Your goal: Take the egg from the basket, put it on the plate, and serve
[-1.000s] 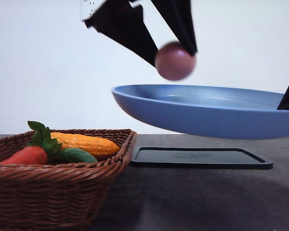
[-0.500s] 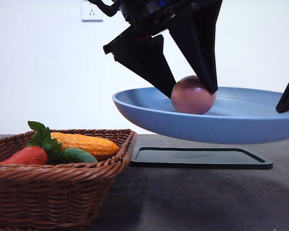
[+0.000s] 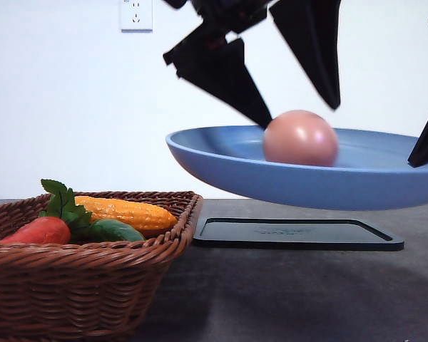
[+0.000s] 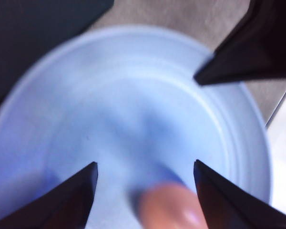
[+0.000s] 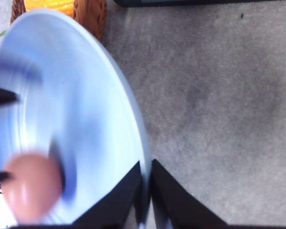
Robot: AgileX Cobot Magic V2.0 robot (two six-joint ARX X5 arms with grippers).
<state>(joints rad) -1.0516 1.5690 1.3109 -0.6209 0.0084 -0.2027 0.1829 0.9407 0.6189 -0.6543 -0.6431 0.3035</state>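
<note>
The pinkish-brown egg (image 3: 300,137) lies loose in the light blue plate (image 3: 221,160), which hangs level in the air above the table. My left gripper (image 3: 303,114) is open just above the egg, its black fingers (image 3: 228,75) spread to either side and one still touching it. In the left wrist view the egg (image 4: 169,207) rests on the plate (image 4: 109,105) below the open left gripper (image 4: 145,163). My right gripper (image 5: 146,164) is shut on the rim of the plate (image 5: 62,105), with the egg (image 5: 31,193) at its far side. The wicker basket (image 3: 93,285) stands at front left.
The basket holds a yellow corn cob (image 3: 128,212), a red strawberry-like fruit (image 3: 43,229) with green leaves and a green vegetable (image 3: 114,230). A flat black tray (image 3: 296,234) lies on the grey table under the raised plate. A wall socket (image 3: 136,14) is behind.
The left gripper lowered the egg into the plate, opened and let it go. Its fingers now stand wider and higher, and the egg has rolled slightly right. The plate has stayed put.
</note>
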